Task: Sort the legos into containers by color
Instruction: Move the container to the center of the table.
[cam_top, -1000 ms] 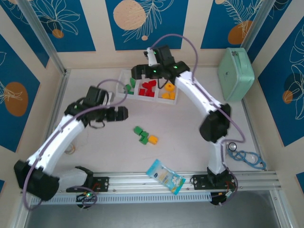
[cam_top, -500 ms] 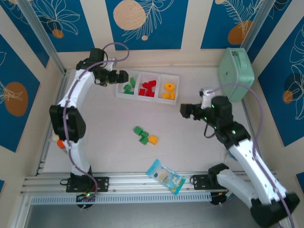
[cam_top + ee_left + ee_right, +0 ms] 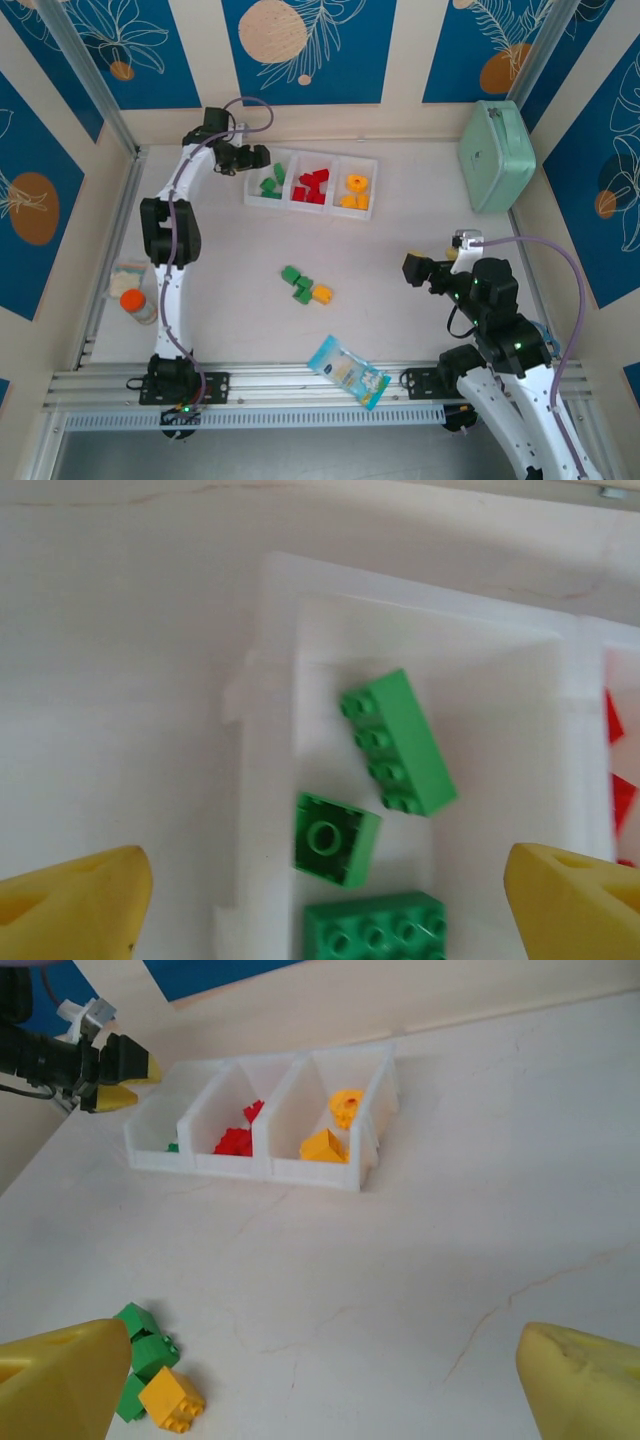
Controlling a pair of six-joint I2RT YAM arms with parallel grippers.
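Observation:
The white three-compartment tray stands at the far middle, holding green legos, red legos and yellow-orange legos. My left gripper hovers open just left of and above the green compartment. Three green bricks lie below its spread yellow fingers, none gripped. Three green bricks and a yellow brick lie loose mid-table. My right gripper is open and empty, well right of them; its wrist view shows the yellow brick and the tray.
A mint-green case stands at the far right. A blue-and-white snack packet lies at the near edge. An orange-capped bottle sits by the left rail. Walls close in behind and left of the tray.
The left arm swung from mid-table up to the tray's left end. The right arm left the tray and pulled back toward the near right. The loose bricks stayed put.

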